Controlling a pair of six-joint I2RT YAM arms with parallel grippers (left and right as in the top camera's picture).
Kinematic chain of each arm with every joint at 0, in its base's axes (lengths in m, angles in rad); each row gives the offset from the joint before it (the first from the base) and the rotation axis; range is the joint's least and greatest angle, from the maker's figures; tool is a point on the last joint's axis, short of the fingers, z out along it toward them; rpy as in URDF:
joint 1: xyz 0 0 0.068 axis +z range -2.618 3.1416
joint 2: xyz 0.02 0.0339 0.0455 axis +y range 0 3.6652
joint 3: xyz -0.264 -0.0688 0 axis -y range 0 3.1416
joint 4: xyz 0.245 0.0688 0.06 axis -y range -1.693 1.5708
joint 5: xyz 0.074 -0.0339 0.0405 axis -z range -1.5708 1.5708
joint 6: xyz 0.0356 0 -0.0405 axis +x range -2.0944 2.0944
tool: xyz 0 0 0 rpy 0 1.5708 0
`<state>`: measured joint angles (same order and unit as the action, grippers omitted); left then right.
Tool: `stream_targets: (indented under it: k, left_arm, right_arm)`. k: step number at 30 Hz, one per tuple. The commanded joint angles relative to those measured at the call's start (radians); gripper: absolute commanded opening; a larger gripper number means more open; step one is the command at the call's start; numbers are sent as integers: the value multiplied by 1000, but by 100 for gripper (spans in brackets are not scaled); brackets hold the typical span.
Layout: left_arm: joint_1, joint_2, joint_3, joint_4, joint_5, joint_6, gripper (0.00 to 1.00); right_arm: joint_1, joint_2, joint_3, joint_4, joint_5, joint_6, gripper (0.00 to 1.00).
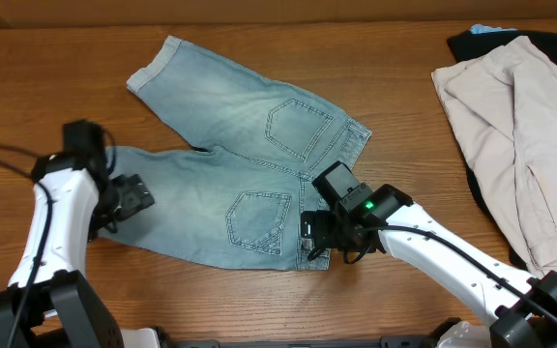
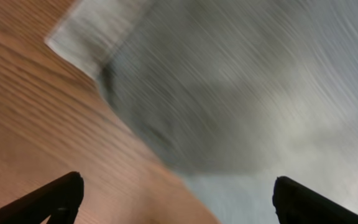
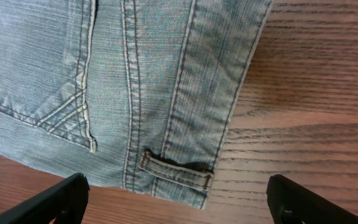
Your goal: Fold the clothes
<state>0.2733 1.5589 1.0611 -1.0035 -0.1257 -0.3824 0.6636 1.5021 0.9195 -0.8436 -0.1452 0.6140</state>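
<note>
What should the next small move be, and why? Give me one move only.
Probably lower the right gripper onto the waistband beside the belt loop and close. Its jaws are open, straddling that edge, nothing held; the shorts lie flat and unfolded, and the left gripper is open over a leg hem.

Brown wood-grain table (image 1: 259, 43), grain running side to side, paler tan strip (image 1: 259, 8) along far edge

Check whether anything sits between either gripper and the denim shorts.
Nothing visible does. The left gripper is open at a leg hem of the denim shorts. The right gripper is open over the waistband. The beige garment and black garment lie well clear, off to the right.
</note>
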Motion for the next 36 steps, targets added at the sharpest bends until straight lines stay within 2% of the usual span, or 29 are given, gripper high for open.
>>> stream_targets:
  k: [1,5,14,28,29,36]
  left_arm:
    - [94,-23,-61,106,-2,-99,93]
    - [167,-22,-105,237,57,-113,82]
    - [180,2,-175,386,6,-192,62]
    - [185,170,-184,469,-92,-202,57]
    - [185,182,-184,480,-87,-202,55]
    - [185,258,-184,514,-84,-202,17]
  right_arm:
    - [5,-1,-23,5,13,-21,95]
    - [5,-1,-23,13,14,-39,95]
    - [5,-1,-23,21,10,-39,94]
    - [5,0,-42,58,10,-47,94]
    - [5,0,-52,63,10,-46,92]
    - [5,0,-171,189,-55,-99,81]
